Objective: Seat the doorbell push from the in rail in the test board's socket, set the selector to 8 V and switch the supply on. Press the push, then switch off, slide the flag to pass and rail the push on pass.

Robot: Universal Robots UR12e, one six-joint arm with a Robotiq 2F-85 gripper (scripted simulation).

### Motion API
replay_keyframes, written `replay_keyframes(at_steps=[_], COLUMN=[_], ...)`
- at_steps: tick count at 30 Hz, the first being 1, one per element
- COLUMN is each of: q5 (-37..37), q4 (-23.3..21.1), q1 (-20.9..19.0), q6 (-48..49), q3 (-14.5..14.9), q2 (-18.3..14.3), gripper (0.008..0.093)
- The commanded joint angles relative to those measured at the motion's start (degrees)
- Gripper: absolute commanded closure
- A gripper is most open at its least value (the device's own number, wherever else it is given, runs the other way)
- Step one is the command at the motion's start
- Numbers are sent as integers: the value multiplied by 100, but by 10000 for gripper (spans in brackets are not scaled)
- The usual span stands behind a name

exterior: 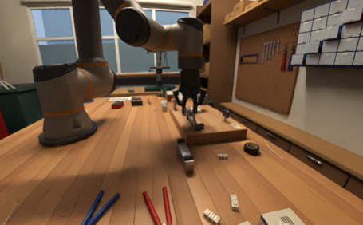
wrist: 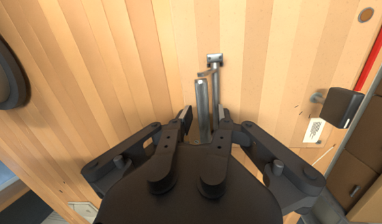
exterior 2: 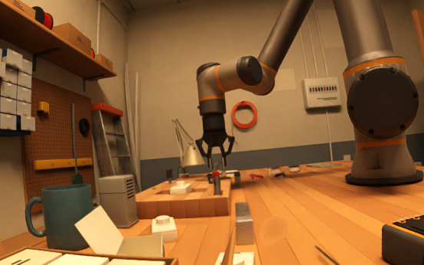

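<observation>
A grey metal lever [wrist: 202, 107] with a red band near its top [exterior 2: 216, 181] stands upright at the near edge of the raised wooden test board [exterior: 208, 124]. My gripper [wrist: 202, 114] [exterior 2: 215, 157] [exterior: 190, 104] hangs directly over the lever, open and holding nothing. A white doorbell push [exterior 2: 180, 188] sits on the board's surface, left of the lever in the second side camera. Another white push [exterior 2: 163, 227] lies on the bench in front of the board. A dark knob on a stem [wrist: 340, 106] stands at the board's edge.
The robot's base [exterior: 66, 107] fills the bench's left side. A grey metal block [exterior: 184, 153] lies in front of the board, with a tape roll [exterior: 251, 148], small white terminal blocks [exterior: 234, 202] and red and blue rods [exterior: 156, 207] nearer. A teal mug [exterior 2: 62, 215] stands by an open box.
</observation>
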State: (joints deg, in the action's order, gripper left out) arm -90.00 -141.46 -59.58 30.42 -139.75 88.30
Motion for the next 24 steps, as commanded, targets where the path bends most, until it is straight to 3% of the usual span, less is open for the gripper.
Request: replay_keyframes(at_steps=[1, 8, 17, 24], q5=[0, 0, 0, 0], q4=[-2, 96, 837, 904], q1=[0, 0, 0, 0], q6=[0, 0, 0, 0], q3=[4, 32, 271, 289], q2=[2, 74, 580, 614], gripper=[594, 594, 594, 574])
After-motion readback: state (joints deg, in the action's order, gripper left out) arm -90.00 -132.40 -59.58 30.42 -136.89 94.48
